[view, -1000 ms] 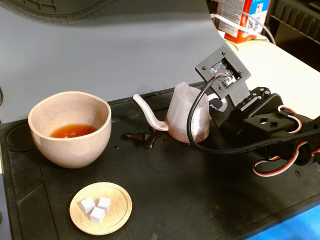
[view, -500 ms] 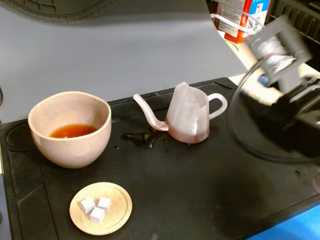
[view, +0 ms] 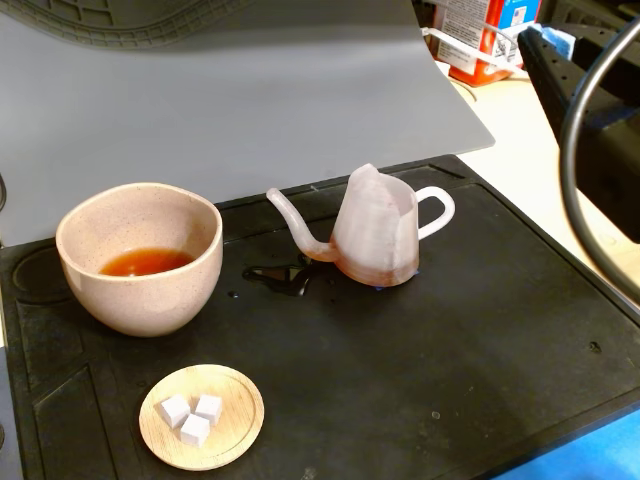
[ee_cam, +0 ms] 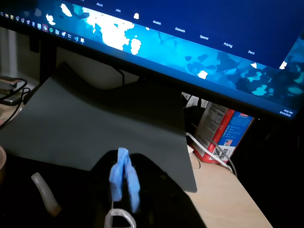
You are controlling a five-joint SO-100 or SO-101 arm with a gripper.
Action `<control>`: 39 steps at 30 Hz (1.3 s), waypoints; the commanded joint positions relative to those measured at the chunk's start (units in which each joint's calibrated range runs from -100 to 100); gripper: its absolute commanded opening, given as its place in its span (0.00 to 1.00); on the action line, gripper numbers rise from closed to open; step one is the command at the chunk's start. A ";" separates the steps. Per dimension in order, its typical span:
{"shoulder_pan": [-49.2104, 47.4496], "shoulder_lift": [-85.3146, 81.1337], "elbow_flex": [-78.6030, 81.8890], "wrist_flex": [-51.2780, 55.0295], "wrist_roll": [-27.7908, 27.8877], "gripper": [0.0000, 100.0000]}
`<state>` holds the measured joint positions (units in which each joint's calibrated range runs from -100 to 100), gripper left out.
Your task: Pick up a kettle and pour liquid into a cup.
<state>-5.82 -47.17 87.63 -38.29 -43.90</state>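
While liquid [view: 143, 262] fills the cup [view: 140, 255], the kettle [view: 372, 230] stands upright beside it.

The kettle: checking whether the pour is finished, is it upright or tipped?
Upright: the kettle stands on its base on the black mat, spout toward the cup.

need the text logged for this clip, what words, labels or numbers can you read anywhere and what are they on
"Models", "Datasets", "Spaces", "Pricing", "Docs": a menu row on the monitor in the wrist view.
Two fainter words left of that row: too blurred to read.
Clock at the monitor's lower right corner: too small to read.
Print on the red and blue carton, also in the fixed view: too small to read.
Kettle, cup and wooden dish: no text.
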 commanded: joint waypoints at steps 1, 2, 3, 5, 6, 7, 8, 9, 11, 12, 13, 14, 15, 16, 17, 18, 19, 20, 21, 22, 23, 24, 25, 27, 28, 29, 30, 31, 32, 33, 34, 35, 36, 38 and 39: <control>-0.08 -9.82 -1.34 9.37 -0.26 0.01; 0.38 -13.83 -1.34 14.13 -0.79 0.01; 0.61 -17.67 -1.34 18.71 -1.89 0.01; 2.59 -26.80 -1.34 29.95 -3.83 0.01; 3.73 -29.45 -1.34 33.58 -3.83 0.01; 5.40 -32.69 -1.34 38.34 -3.89 0.01; 7.08 -36.27 -1.34 43.70 -3.94 0.01; 7.84 -38.23 -1.34 46.72 -4.15 0.01; 8.22 -42.50 -0.52 52.26 -7.51 0.00; 8.22 -43.53 -0.34 53.73 -8.87 0.00; 8.22 -44.38 0.21 55.37 -9.76 0.00; 8.22 -45.15 1.30 55.98 -9.92 0.00; 7.76 -45.40 2.57 55.89 -9.92 0.00; 7.46 -45.40 3.75 55.72 -9.92 0.00; 6.69 -45.40 5.11 55.89 -9.92 0.00; 6.47 -45.40 5.56 56.06 -9.92 0.00; 6.24 -45.40 6.20 56.15 -9.92 0.00; 5.93 -45.40 7.38 56.24 -9.92 0.00; 5.93 -45.40 8.65 56.24 -9.92 0.00; 5.93 -45.40 10.91 56.24 -9.92 0.00; 5.93 -45.40 11.55 56.24 -9.92 0.00; 5.93 -45.40 12.28 56.32 -9.97 0.00; 5.93 -45.15 12.28 57.62 -9.97 0.00; 5.93 -45.40 12.00 62.63 -10.55 0.00; 5.86 -45.40 12.00 64.54 -11.76 0.00; 5.86 -45.40 12.09 65.31 -12.18 0.00; 5.86 -45.40 12.28 66.09 -12.39 0.00; 5.86 -45.40 12.28 67.39 -12.33 0.00; 5.86 -45.40 12.28 69.90 -12.07 0.00; 5.86 -45.40 12.28 72.23 -11.97 0.00; 5.86 -45.40 12.37 75.00 -12.07 0.00; 5.86 -45.40 12.37 78.80 -12.12 0.00; 5.86 -45.40 12.37 81.74 -12.12 0.00; 5.86 -45.40 12.37 89.18 -12.07 0.00; 5.86 -45.40 12.37 91.51 -12.07 0.00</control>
<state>0.15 -92.21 99.81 46.70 -55.95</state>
